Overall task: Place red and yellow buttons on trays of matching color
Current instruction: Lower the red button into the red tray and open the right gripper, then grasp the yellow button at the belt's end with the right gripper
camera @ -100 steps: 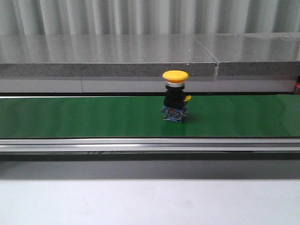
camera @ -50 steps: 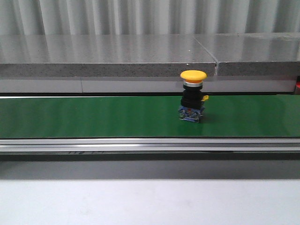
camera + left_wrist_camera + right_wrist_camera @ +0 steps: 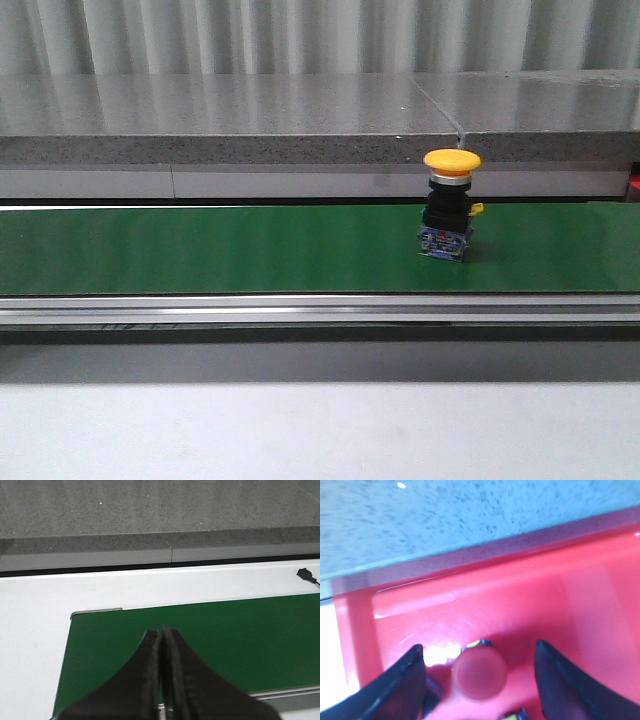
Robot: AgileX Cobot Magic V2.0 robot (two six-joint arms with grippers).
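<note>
While the right arm's jaws [image 3: 480, 680] are standing wide apart over a red mushroom-head push button [image 3: 479, 674] resting in the glossy red plastic tray [image 3: 530, 600], gripping nothing, the left arm's jaws [image 3: 161, 680] are pressed together, empty, above the green conveyor belt [image 3: 225, 640]. A yellow mushroom-head push button [image 3: 449, 204] is standing upright on the belt, awaiting pickup for the yellow tray, which is out of sight.

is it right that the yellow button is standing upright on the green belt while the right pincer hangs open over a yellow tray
Not quite: the tray under the open right pincer is red, as the right wrist view shows, with a red button between its fingers. The yellow button does stand upright on the green belt.
</note>
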